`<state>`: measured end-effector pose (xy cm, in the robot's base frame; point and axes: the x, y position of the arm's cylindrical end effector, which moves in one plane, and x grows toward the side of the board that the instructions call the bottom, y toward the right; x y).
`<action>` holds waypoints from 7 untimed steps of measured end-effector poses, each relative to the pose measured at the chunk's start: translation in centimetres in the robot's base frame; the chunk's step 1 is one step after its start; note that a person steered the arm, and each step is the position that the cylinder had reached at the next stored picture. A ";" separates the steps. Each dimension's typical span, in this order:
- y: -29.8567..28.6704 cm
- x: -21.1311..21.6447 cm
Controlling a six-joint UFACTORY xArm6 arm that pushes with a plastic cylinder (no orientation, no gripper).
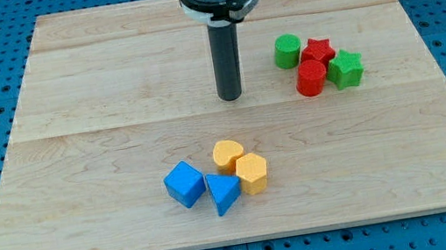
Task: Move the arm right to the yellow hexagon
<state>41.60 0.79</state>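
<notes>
While our rod stands over the upper middle of the wooden board (68, 95), we judge the approach to the yellow hexagon (252, 173) to be not yet completed. We carry no pincer: there is nothing to open or close, only my tip (231, 98), which rests on bare wood and touches no block. The hexagon lies well apart from my tip, toward the view's bottom and very slightly to the view's right. It sits in a tight cluster: a yellow heart-shaped block (227, 153) just above and left of it, a blue triangular block (223, 193) against its left side, and a blue cube (185, 184) further left. Green and red blocks (318, 64) sit grouped to the view's right of my tip, clear of the route. In our judgement the next move calls for travel toward the view's bottom, ending just right of the hexagon without disturbing it
</notes>
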 end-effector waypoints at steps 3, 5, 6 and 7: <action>-1.9 -1.9; -5.5 -2.0; -5.5 -2.3; -5.5 -2.5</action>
<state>39.13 -4.70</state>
